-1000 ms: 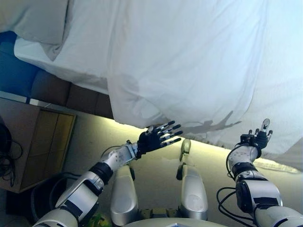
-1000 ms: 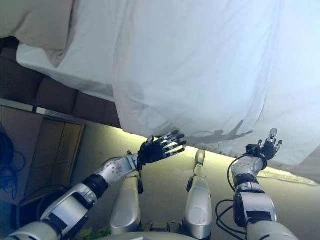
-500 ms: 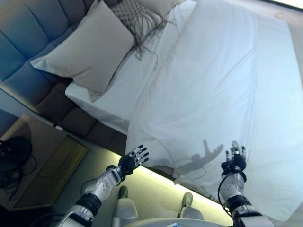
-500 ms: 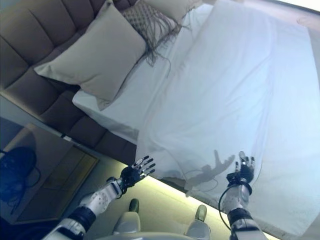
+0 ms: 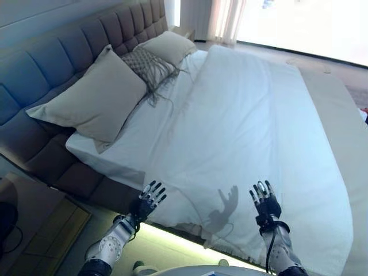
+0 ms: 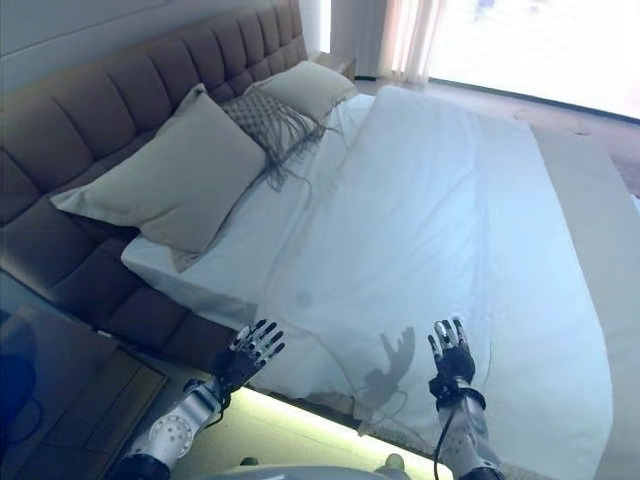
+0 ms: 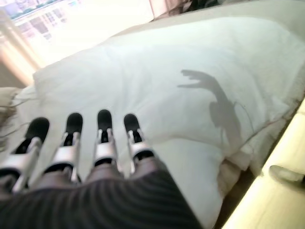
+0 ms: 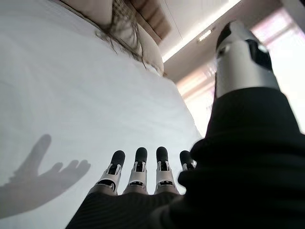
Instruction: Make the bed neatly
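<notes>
A white duvet (image 5: 253,126) lies spread smooth over the bed, its near edge hanging over the side. Two beige pillows (image 5: 95,100) (image 5: 169,47) lean on the tufted headboard (image 5: 69,46), with a fringed grey cushion (image 5: 150,68) between them. My left hand (image 5: 148,199) is open, fingers straight, at the duvet's near left corner, holding nothing. My right hand (image 5: 264,201) is open above the duvet's near edge, also holding nothing. In the wrist views the left hand's fingers (image 7: 102,138) and the right hand's fingers (image 8: 138,167) point out over the white cloth.
A wooden bedside cabinet (image 5: 34,230) stands at the lower left by the headboard. A lit strip (image 5: 172,238) runs under the bed's near side. A bare strip of mattress (image 5: 339,144) shows along the right, and curtains (image 5: 224,17) hang at the far window.
The whole view has tilted up from the bed's side to take in the headboard and pillows. Both hands have stayed open and now sit lower in the picture, by the duvet's near edge.
</notes>
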